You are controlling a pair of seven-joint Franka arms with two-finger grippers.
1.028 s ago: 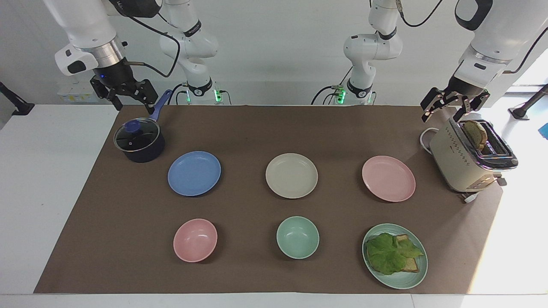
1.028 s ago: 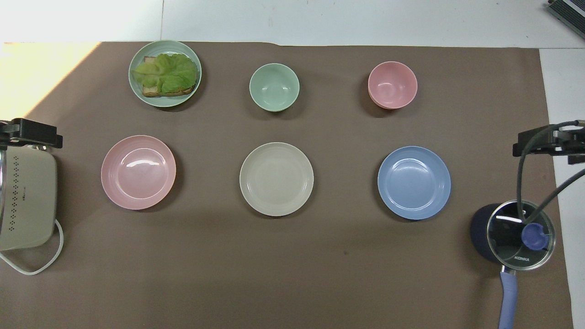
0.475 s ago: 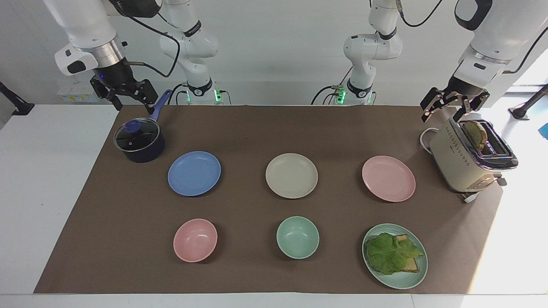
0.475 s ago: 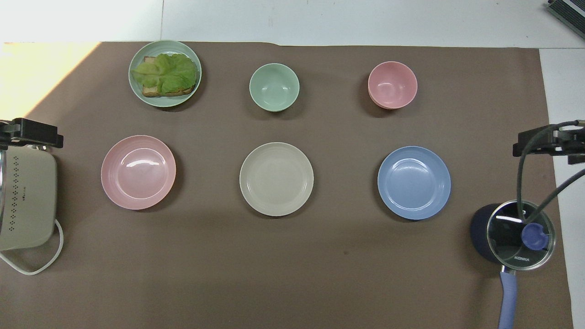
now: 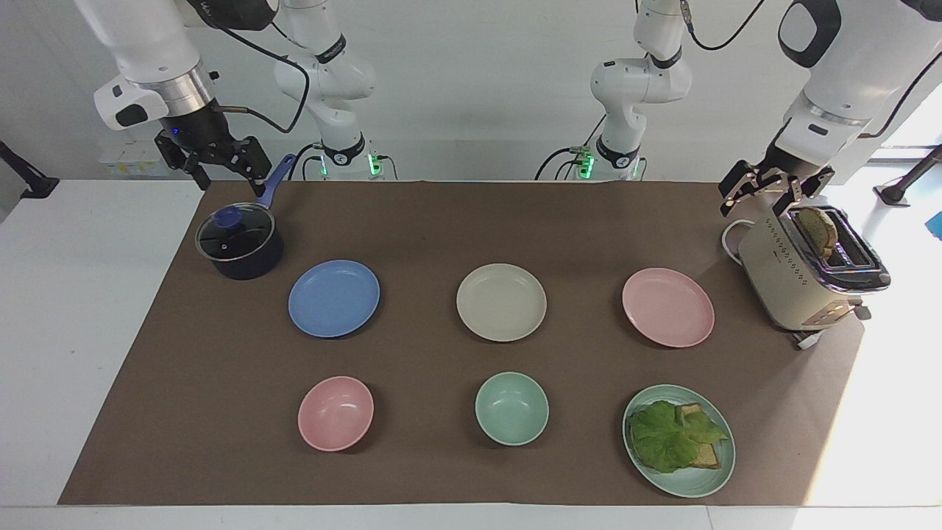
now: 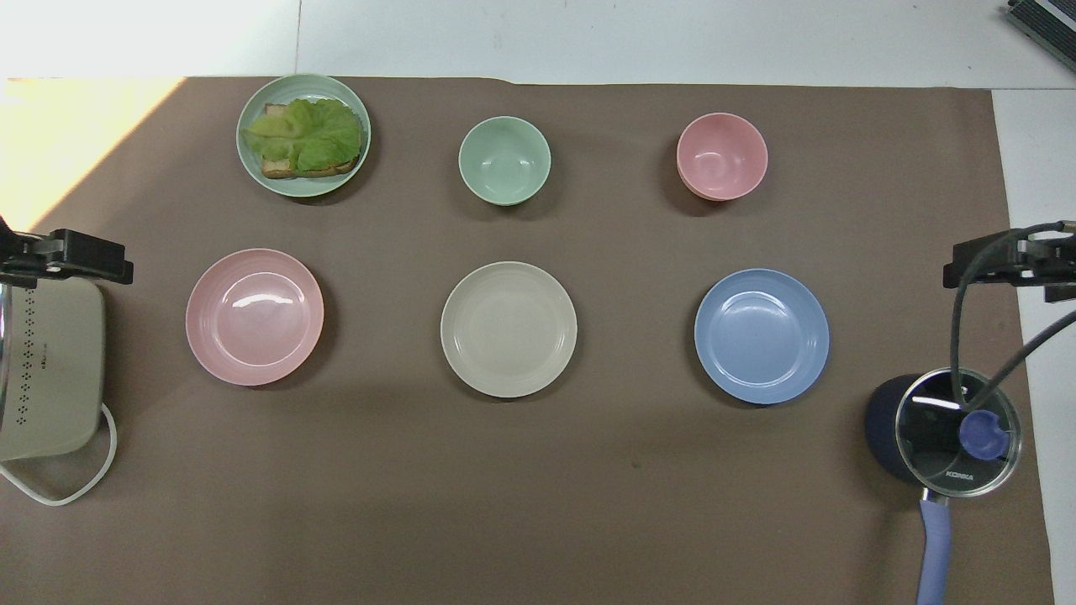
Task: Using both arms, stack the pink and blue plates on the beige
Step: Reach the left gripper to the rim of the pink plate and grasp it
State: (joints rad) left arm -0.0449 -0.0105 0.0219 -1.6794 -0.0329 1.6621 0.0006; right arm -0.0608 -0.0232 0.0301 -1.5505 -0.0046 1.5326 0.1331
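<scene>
Beige plate (image 5: 501, 302) sits between the blue plate (image 5: 334, 298) and pink plate (image 5: 668, 307), all apart. Left gripper (image 5: 765, 192) hangs over the toaster (image 5: 806, 276), right gripper (image 5: 211, 160) over the pot (image 5: 238, 241), both spread, empty. Descending carelessly, either could knock those.

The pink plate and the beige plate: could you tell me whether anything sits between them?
Nothing visible does. The pink plate and the beige plate lie side by side with only bare brown mat between them; the toaster stands beside the pink plate, toward the left arm's end.
</scene>
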